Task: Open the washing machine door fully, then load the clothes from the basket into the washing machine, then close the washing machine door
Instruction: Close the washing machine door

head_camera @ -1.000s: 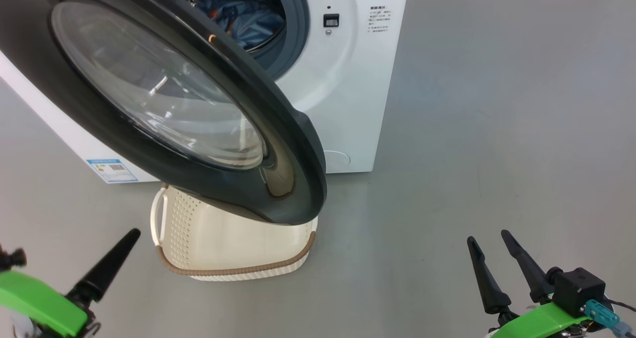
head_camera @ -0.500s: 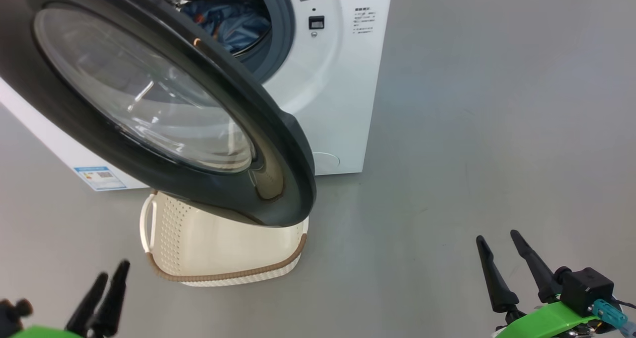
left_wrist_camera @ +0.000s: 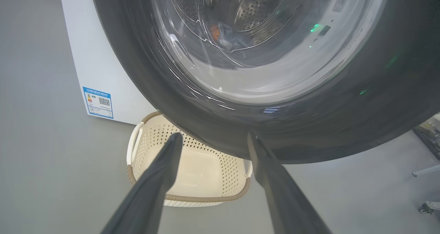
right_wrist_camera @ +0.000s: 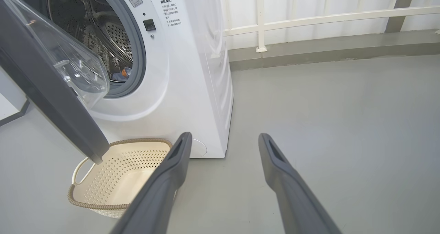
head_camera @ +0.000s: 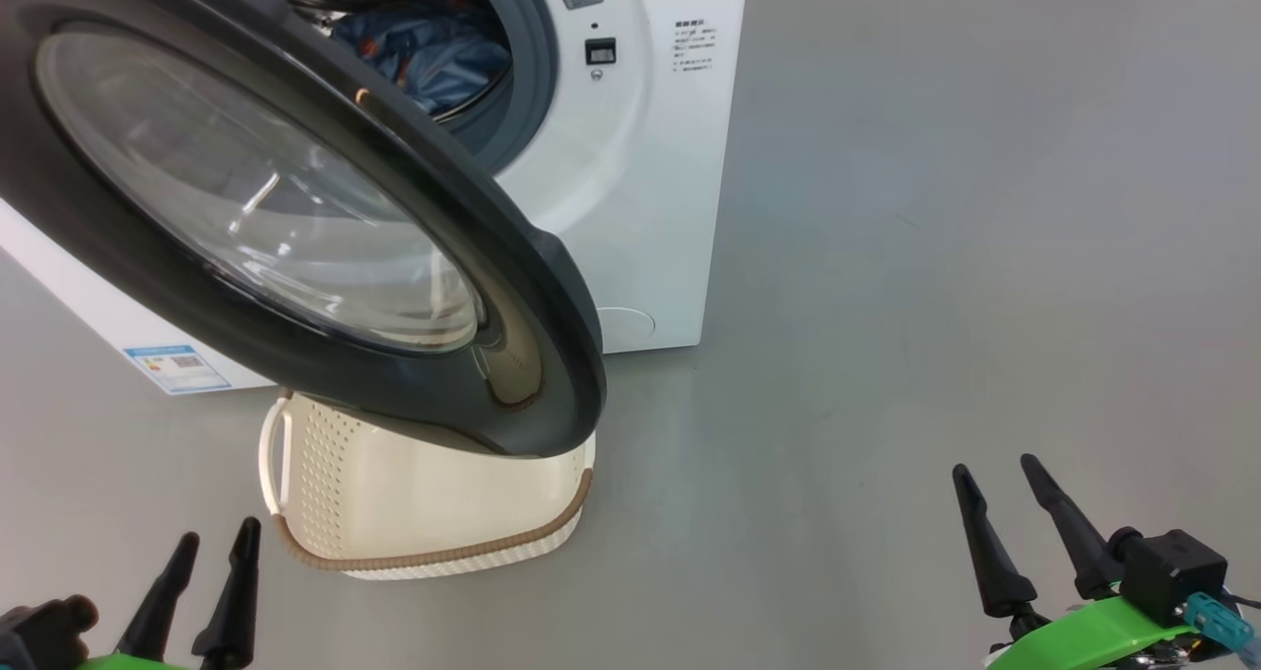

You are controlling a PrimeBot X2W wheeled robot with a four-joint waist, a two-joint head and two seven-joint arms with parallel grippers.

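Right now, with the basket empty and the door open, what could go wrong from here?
1. The clothes lie near the grey door seal; a fold could get pinched when the washing machine door shuts.
2. The door hangs over the basket, clearance unclear, and might catch its rim.
3. The left fingers, open, face the door's glossy curved glass and may slip there.

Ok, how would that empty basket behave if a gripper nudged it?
Probably light: the basket looks empty, with thin perforated plastic walls. Likely to slide on the smooth grey floor rather than tip, being low and wide.
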